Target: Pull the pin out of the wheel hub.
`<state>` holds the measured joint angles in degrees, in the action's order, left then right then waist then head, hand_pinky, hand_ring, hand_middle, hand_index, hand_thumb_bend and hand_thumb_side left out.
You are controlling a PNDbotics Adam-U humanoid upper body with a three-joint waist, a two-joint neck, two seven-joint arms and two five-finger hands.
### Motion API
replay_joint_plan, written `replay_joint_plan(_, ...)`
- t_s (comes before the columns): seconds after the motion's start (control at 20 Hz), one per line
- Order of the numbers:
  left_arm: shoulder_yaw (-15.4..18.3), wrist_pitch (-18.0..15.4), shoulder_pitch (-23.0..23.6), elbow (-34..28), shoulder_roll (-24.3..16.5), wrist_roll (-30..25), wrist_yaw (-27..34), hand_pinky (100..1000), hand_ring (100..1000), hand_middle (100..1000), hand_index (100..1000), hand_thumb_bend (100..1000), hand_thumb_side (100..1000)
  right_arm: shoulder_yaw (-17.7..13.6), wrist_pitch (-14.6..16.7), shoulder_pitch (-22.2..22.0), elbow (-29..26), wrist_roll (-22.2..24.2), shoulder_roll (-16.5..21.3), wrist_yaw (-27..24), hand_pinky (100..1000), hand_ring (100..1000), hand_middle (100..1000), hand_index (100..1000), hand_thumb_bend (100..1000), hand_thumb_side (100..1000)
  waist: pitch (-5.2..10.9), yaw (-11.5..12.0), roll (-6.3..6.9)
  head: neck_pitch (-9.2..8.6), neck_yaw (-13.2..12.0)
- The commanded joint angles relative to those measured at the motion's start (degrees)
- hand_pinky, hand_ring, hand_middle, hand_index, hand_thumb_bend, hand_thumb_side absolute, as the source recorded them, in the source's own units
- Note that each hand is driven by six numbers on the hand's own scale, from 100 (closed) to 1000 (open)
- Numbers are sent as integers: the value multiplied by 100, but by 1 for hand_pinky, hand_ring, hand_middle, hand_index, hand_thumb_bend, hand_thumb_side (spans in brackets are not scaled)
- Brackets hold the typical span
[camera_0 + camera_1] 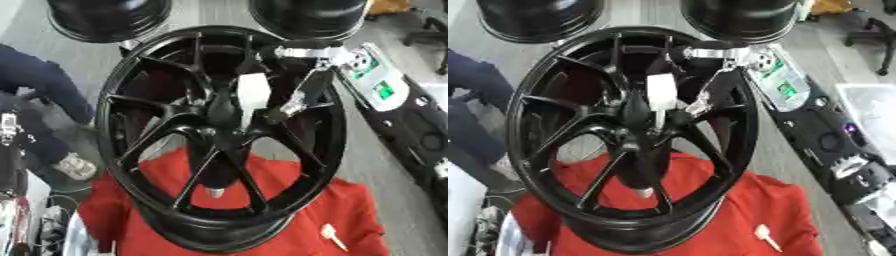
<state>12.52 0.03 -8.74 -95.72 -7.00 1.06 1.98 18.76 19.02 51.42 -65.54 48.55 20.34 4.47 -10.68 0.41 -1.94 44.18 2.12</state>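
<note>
Wheel (pixel 219 140), big and black, stood tilted over a red cloth (pixel 350 215). The right hand (pixel 702 102) reached in from above to the hub (pixel 636 131), where the white pin (pixel 660 92) stuck out. I could not tell if its fingers held the pin. The hand could slip off, or a crooked pull could jam the pin. No writing could be read anywhere. The left hand showed at the far left edge.

Black right hand (pixel 249 107) with silver-jointed arm (pixel 306 52).
</note>
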Motion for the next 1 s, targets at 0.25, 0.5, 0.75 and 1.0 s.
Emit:
replay_joint_plan(0.25,-23,-9,-85,-84,-31,-19,-8,686,829,713,673,304,799,-8,129,120,-74,-190,11,46,806,801,716,770,612,326,66,13,-2,-7,22)
replay_joint_plan(0.5,-20,-8,-84,-87,-31,-16,-8,686,829,713,673,303,799,16,119,100,-74,-368,-24,60,797,787,688,729,563,288,64,13,-7,-7,16)
replay_joint_plan(0.75,-20,-7,-84,-86,-29,-17,-14,686,829,713,673,302,800,17,131,108,-103,-515,-34,43,791,777,674,691,524,261,62,5,-5,-7,17)
replay_joint_plan(1.0,-19,-7,-82,-87,-28,-16,-15,686,828,713,673,301,801,20,134,103,-101,-574,-38,38,786,769,663,652,452,236,60,1,-3,-7,18)
